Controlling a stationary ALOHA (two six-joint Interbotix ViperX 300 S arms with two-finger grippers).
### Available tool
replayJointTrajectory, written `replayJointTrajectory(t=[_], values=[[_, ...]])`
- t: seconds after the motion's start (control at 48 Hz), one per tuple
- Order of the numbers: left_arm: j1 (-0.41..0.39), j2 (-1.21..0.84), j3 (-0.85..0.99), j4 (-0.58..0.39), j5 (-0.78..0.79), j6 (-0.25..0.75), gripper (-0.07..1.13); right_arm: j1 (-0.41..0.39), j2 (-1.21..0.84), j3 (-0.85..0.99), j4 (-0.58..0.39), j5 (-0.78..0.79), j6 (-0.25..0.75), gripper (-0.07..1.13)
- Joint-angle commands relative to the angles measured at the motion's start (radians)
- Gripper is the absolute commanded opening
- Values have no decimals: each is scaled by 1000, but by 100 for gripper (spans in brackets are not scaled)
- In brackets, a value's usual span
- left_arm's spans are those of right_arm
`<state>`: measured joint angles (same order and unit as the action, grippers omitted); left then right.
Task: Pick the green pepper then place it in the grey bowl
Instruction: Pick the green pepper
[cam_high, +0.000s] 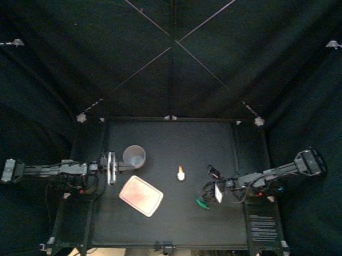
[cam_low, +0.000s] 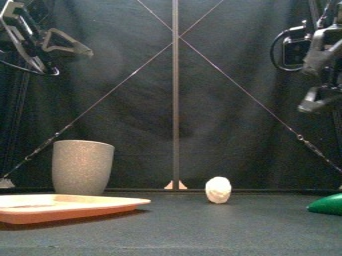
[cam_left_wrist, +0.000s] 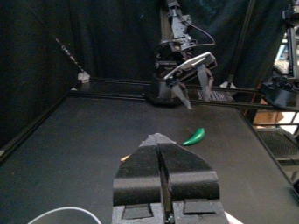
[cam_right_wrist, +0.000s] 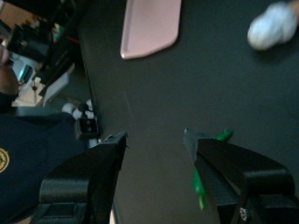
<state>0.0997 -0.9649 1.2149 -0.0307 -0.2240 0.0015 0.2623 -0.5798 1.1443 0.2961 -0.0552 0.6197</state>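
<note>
Right gripper (cam_right_wrist: 155, 137) hangs released above the green pepper (cam_low: 325, 203) toward the table's (cam_high: 187, 135) front right corner; descending off-centre, a jaw could knock it away; left gripper (cam_left_wrist: 165, 166) rests clenched, empty.

The left arm (cam_high: 54, 171) reaches in from the left side, stretched out level. The left gripper (cam_left_wrist: 162, 143) has its two jaws pressed together (only a thin seam shows between them). The right arm (cam_high: 274, 177) comes in from the right, wrist bent downward. The right gripper (cam_right_wrist: 153, 137) points down, jaws spread well apart (the left wrist view shows the gap too).
</note>
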Motion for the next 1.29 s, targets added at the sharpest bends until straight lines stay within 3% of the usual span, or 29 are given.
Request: replayJointTrajectory(t=[0.021, 0.167, 0.312, 0.646, 1.0, 1.125, 1.292], values=[[5, 6, -14, -2, -8, 0, 12, 38, 25, -21, 11, 55, 75, 90], [8, 6, -12, 0, -6, 2, 12, 43, 54, -66, 2, 222, 178, 90], [15, 6, -8, -2, -8, 2, 12, 37, 106, -129, -37, 353, 206, 90], [18, 6, -6, -2, -8, 2, 12, 9, 388, -276, -221, 468, 206, 90], [18, 5, 5, -2, -8, -2, 12, 11, 482, -299, -216, 502, 209, 89], [18, 5, 11, -2, -8, -2, 12, 14, 497, -307, -210, 500, 209, 83], [18, 5, 17, -2, -8, -2, 12, 17, 514, -316, -195, 499, 207, 62]])
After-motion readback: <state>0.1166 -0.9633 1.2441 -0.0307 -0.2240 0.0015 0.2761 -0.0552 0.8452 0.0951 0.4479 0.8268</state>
